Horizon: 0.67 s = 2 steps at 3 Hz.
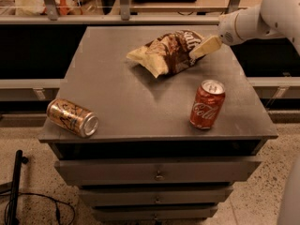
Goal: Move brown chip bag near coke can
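The brown chip bag (pixel 166 53) lies crinkled at the back middle of the grey cabinet top (pixel 117 88), with white lettering at its right end. The coke can (pixel 207 104) stands upright at the front right, well apart from the bag. My gripper (pixel 204 47) reaches in from the right on a white arm (pixel 260 17). Its cream tip is at the bag's right end, low over the top, and seems to touch the bag.
A gold can (pixel 72 117) with dark markings lies on its side at the front left corner. Drawers (pixel 157 172) sit below the top. A light wooden counter and metal posts (pixel 124 3) run behind the cabinet.
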Available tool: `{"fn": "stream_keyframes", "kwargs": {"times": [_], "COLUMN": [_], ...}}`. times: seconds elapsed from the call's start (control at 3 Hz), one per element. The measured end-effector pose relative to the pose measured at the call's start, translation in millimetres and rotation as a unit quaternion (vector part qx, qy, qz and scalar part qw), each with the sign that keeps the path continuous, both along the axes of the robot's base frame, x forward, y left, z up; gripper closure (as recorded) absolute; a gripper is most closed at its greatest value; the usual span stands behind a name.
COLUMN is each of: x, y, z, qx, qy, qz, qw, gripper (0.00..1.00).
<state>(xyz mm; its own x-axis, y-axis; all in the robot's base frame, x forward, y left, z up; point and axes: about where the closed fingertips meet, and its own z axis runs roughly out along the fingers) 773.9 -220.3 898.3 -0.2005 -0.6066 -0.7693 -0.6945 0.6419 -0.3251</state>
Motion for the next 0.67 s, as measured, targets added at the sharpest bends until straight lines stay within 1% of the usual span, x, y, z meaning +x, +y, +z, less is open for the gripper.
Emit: {"fn": "stream_keyframes", "kwargs": {"times": [0.33, 0.67], "x": [5, -6], "y": [9, 19], "z": [-16, -39], "qx": [0.002, 0.008], "qy": [0.028, 0.073], "qz": [0.029, 0.063], "qw": [0.9992, 0.9953], "gripper": [0.0, 0.18]}}
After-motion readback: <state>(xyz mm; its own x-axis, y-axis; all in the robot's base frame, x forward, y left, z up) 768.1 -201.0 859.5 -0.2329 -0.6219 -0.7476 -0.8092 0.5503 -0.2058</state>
